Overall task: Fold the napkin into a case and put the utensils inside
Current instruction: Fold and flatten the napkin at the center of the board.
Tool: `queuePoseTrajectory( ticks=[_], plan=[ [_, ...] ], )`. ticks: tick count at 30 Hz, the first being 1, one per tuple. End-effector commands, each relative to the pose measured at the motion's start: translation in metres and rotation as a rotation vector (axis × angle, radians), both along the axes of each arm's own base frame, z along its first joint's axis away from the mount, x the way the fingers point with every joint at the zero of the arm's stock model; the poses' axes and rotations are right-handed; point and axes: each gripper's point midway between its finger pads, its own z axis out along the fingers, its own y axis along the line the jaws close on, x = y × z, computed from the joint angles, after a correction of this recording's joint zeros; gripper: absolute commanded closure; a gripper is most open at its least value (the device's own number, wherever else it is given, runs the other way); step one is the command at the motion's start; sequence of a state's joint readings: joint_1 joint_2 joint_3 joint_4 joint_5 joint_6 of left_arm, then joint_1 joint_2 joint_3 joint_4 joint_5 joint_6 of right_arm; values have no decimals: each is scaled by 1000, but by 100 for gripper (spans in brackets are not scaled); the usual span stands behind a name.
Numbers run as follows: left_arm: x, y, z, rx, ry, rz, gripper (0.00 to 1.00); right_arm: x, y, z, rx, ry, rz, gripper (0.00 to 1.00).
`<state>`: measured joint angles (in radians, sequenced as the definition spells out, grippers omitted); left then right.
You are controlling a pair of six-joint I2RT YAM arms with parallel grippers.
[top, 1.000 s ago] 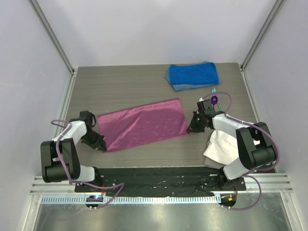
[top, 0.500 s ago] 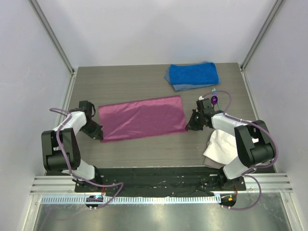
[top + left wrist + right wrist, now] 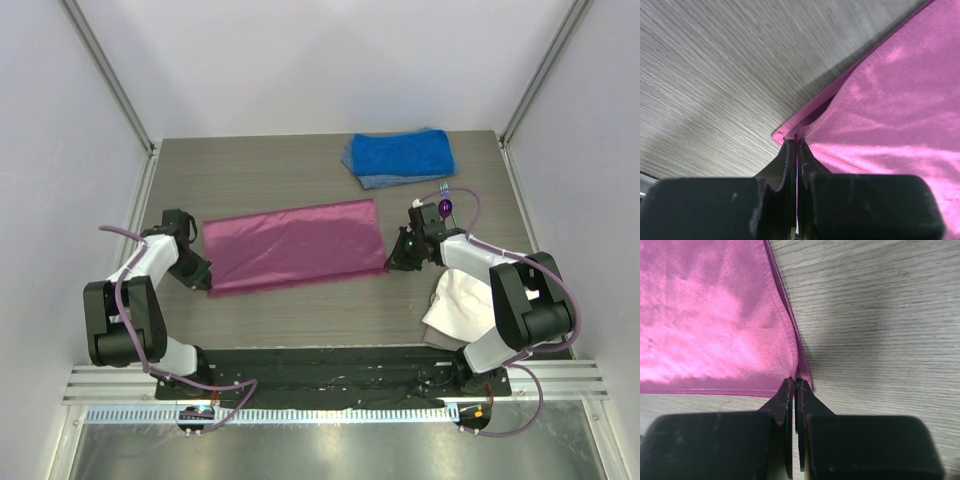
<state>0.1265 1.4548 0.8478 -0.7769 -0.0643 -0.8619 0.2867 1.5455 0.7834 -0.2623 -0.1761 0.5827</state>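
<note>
Currently mid-fold: both claws on napkin corners

Napkin (image 3: 290,245) lies flat mid-table, looks already doubled into a rectangle. Left claw (image 3: 205,283) is clamped on its 8 o'clock corner, right claw (image 3: 393,266) on its 4 o'clock corner, fabric between the pressed tips. No case yet, by my read. Next move probably needs both near corners released, edge kept straight. Spoon (image 3: 446,207) waits at the napkin's 2 o'clock. Fork unclear.
</note>
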Motion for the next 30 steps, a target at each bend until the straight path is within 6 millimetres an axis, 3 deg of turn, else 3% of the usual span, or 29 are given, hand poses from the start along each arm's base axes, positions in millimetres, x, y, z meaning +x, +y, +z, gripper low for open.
queuePoseTrajectory(
  ticks=[1,10,15,22,26,29,30],
  plan=[
    [-5,8,-9,46,25,0,100,7,2,5,10,-30,-10,99],
    [-11,1,-19,10,46,7,100,12,-1,-10,-25,-20,-1,99],
    [-16,1,-11,13,45,13,91,15,-3,-3,-40,-41,10,95],
    [-23,-1,27,9,-1,12,62,21,-7,30,-75,-93,43,68],
    [-15,0,59,23,-105,-3,60,22,-3,48,-74,-130,79,61],
    [0,-10,64,-30,-189,-19,62,25,11,52,-37,-138,120,61],
    [1,-18,59,-77,-194,-34,67,26,19,51,-17,-133,131,63]
  ],
)
